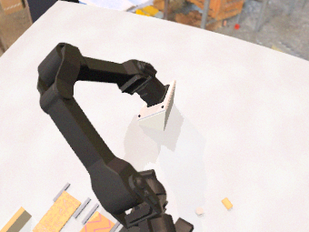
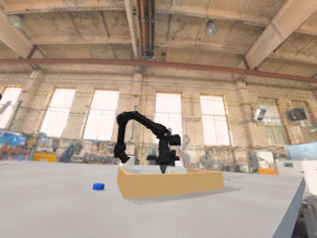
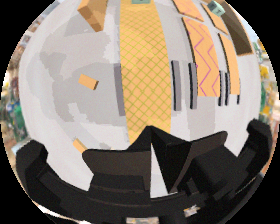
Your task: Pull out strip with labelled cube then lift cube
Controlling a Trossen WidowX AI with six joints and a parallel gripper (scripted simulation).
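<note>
My gripper (image 2: 163,171) (image 3: 149,128) is shut and empty. In the wrist view its tips overlap the near end of the strip with a green crosshatch (image 3: 146,85), which looks unbroken where it shows. A green cube (image 3: 141,1) on its far part is cut off by the frame. A strip with purple zigzags (image 1: 97,223) (image 3: 206,62) lies right of it in the wrist view, with a gap near its far part. A third strip (image 1: 59,212) (image 3: 229,60) also shows a gap; a pale green cube (image 3: 216,7) with a dark mark is at its far part. Cube labels are unreadable.
Grey rails (image 3: 120,90) (image 3: 176,85) (image 3: 193,85) flank the strips. Small orange blocks (image 3: 88,81) (image 3: 79,146) lie left of the crosshatch strip. Tan walls (image 2: 172,185) (image 3: 94,12) (image 3: 239,30) stand around the strips. A blue disc (image 2: 98,187) lies outside them.
</note>
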